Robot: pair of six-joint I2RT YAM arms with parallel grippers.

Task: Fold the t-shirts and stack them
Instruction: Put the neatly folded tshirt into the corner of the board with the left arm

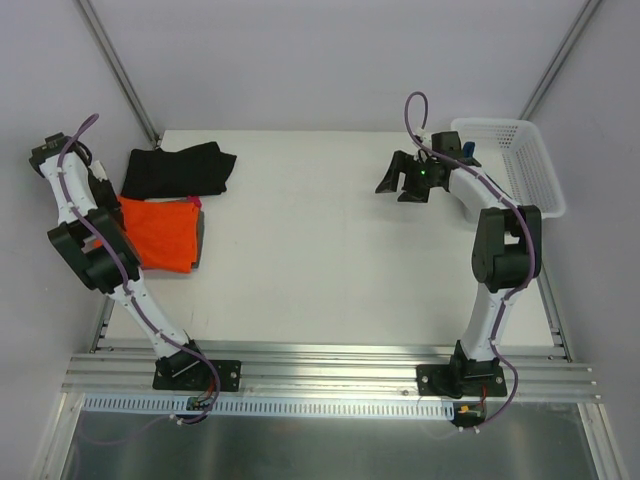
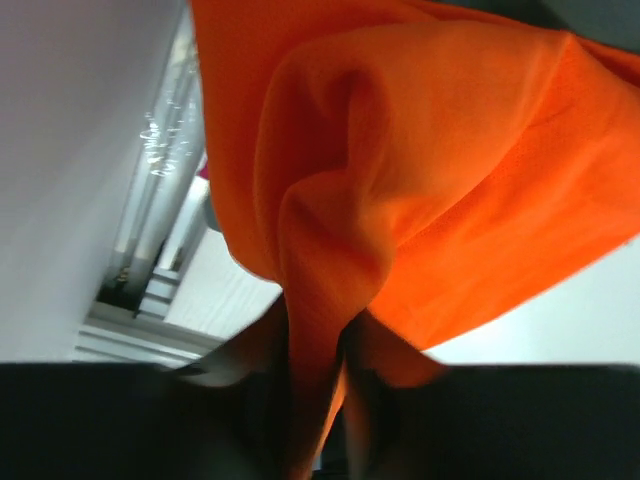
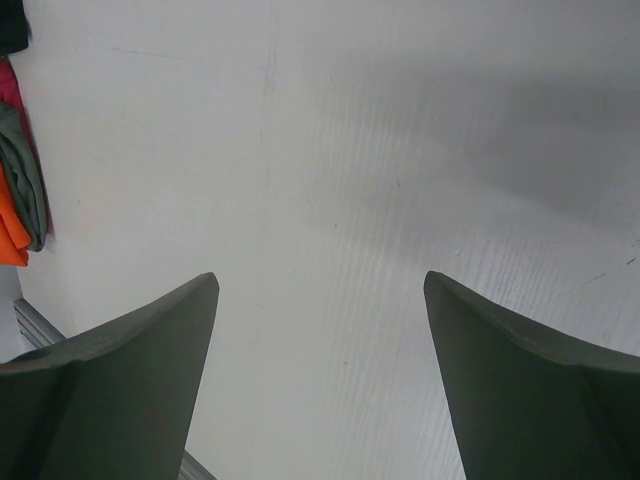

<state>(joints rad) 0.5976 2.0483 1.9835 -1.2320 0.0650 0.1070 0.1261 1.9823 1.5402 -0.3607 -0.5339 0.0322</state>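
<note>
The bright orange-red t-shirt (image 1: 160, 232) lies folded on a low stack at the table's left edge, with grey and pink cloth edges showing under it. A black t-shirt (image 1: 178, 170) lies folded just behind it. My left gripper (image 1: 108, 195) is at the stack's far left corner, opening around a fold of the orange t-shirt (image 2: 420, 180); the left wrist view shows the cloth running down between the left gripper's (image 2: 320, 350) dark fingers. My right gripper (image 1: 400, 185) is open and empty above the bare table at the right rear. In its wrist view the right gripper (image 3: 320, 290) has its jaws wide apart.
A white plastic mesh basket (image 1: 528, 165) stands at the far right rear, beside the right arm. The stack's orange, grey and pink edges (image 3: 22, 195) show at the far left of the right wrist view. Aluminium rails (image 1: 330, 365) run along the near edge.
</note>
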